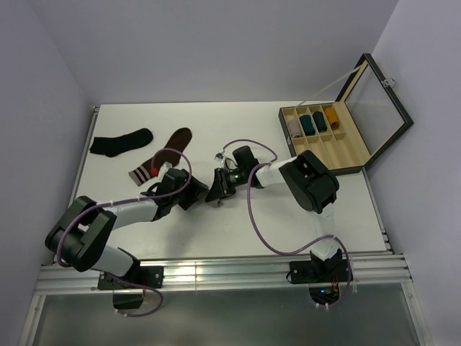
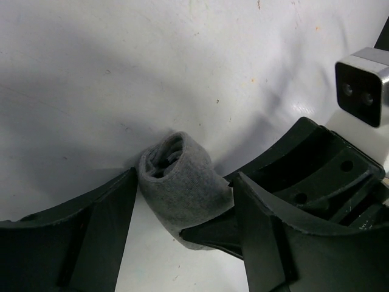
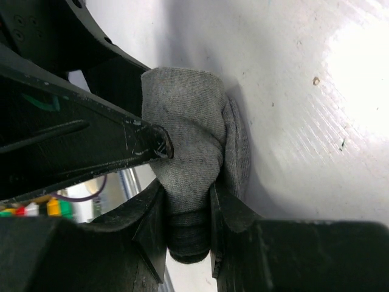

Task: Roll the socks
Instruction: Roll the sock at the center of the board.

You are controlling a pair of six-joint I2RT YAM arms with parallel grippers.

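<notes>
You're mid-roll on the grey sock (image 3: 182, 115), bunched tight on the table (image 2: 182, 73) between both arms: right gripper (image 3: 185, 204) pinches its lower end, left gripper (image 2: 185, 182) brackets it, gripping or not I cannot tell, so the next move likely needs a steady hold while tucking.

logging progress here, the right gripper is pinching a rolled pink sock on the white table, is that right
Not pink: the rolled sock pinched by the right gripper on the white table is grey, as the right wrist view shows.
</notes>
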